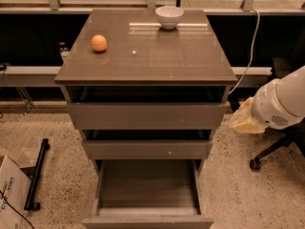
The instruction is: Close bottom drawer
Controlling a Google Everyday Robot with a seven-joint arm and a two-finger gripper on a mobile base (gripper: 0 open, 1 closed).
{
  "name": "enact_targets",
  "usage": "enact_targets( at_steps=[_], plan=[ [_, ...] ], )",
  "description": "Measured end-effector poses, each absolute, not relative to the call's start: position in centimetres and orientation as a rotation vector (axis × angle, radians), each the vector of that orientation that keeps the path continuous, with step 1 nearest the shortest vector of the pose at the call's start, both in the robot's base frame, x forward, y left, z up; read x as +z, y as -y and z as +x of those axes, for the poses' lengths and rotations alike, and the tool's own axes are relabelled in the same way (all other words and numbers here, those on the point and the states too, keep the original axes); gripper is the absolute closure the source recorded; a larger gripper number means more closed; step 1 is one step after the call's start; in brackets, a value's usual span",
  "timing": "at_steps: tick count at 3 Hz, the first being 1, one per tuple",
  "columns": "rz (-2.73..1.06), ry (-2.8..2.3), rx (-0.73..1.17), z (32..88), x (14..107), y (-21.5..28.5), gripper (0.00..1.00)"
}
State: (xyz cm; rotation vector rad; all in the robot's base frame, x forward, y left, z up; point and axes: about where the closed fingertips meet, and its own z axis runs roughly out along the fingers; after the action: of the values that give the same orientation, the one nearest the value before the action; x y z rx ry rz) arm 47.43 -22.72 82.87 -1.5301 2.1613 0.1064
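Observation:
The bottom drawer (147, 187) of the grey-brown cabinet (143, 56) is pulled far out. Its empty grey-brown box is open to view and its flat front (147, 222) lies at the lower edge of the camera view. The middle drawer (147, 149) and the top drawer (147, 116) each stand out a little from the cabinet. My white arm (281, 101) comes in from the right. Its pale yellowish gripper end (244, 119) hangs beside the cabinet's right side, level with the top drawer and apart from it, well above the bottom drawer's front.
An orange ball (99, 43) and a white bowl (169, 16) sit on the cabinet top. An office chair base (267, 154) stands at the right. A cardboard box (9, 194) and a black bar (37, 173) lie on the speckled floor at the left.

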Motion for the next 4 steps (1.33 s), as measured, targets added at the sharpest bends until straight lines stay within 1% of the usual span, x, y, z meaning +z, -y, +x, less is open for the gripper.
enact_targets(
  at_steps=[1, 2, 4],
  plan=[
    [-1.552, -2.188, 0.084, 46.9, 80.8, 22.6, 1.0],
    [-1.548, -2.222, 0.097, 45.5, 76.5, 22.7, 1.0],
    [-1.487, -2.259, 0.192, 43.2, 67.4, 23.9, 1.0]
  ],
)
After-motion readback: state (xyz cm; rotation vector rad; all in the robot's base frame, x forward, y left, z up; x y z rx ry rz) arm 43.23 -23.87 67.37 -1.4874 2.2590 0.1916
